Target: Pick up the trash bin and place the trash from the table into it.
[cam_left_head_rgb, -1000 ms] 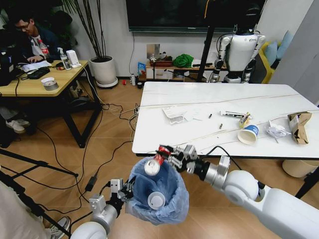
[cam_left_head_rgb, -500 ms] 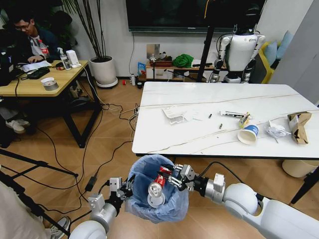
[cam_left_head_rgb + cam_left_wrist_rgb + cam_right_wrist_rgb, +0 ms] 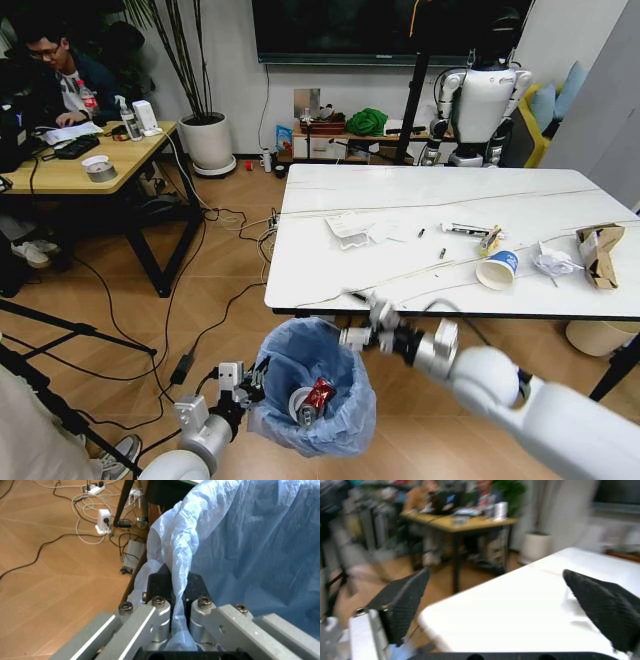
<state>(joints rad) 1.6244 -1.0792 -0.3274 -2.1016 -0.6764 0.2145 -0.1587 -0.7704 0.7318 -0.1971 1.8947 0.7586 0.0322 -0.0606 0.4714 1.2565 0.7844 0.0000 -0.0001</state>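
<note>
The trash bin [image 3: 312, 385], lined with a crinkled blue bag, hangs low in front of the table [image 3: 330, 275]. My left gripper [image 3: 250, 384] is shut on its rim; the left wrist view shows the fingers [image 3: 159, 582] pinching the bag's edge [image 3: 175, 551]. A red can [image 3: 320, 392] and a white cup [image 3: 299, 402] lie inside the bin. My right gripper [image 3: 366, 326] is open and holds nothing, just above the bin's far rim by the table's front edge. On the table lie white papers [image 3: 350, 228], a blue-banded paper cup [image 3: 498, 268], a clear wrapper [image 3: 553, 262] and a brown paper bag [image 3: 600, 250].
A wooden desk [image 3: 70, 168] with a seated person stands at the left. Cables [image 3: 235, 225] trail across the floor. A plant pot [image 3: 210, 142] and another robot [image 3: 485, 100] stand by the back wall. A cream bin [image 3: 600, 338] sits under the table's right end.
My right gripper carried the red can down into the bin, let it go, and moved away open toward the table's edge. The left gripper kept hold of the bin.
</note>
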